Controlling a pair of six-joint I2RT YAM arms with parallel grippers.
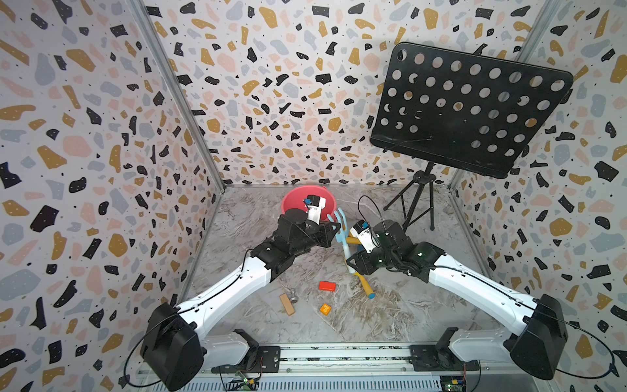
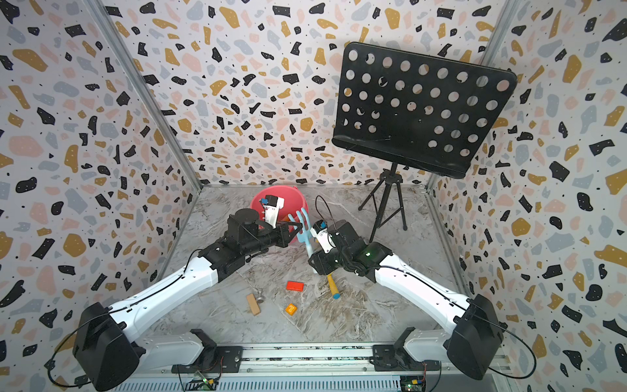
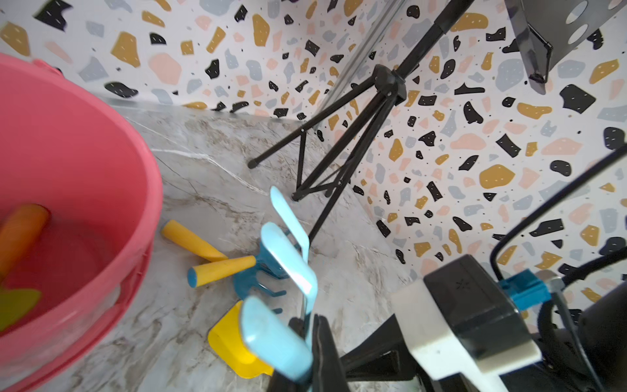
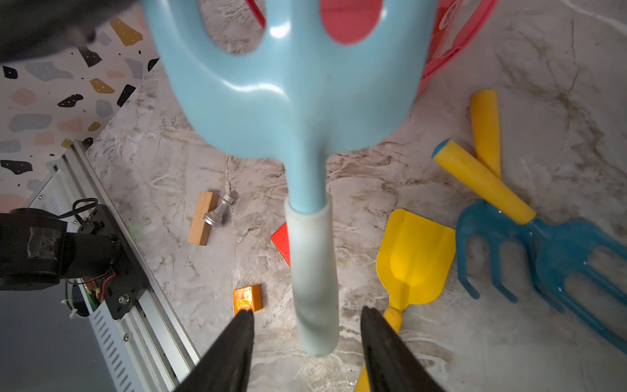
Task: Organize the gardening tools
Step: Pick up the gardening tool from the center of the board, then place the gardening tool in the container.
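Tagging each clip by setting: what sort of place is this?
Probably a staged robot test cell: terrazzo-print panel walls box in a marble-look tabletop, and the left arm and right arm mount on a metal rail.

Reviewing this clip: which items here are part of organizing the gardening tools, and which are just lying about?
Job:
light-blue plastic fork
yellow plastic scoop
dark blue plastic rake, with a second yellow handle crossing under it
green plastic trowel inside the pink plastic bucket

Lying about:
red rectangular block
orange square block
wooden block
small metal knob
black perforated music stand
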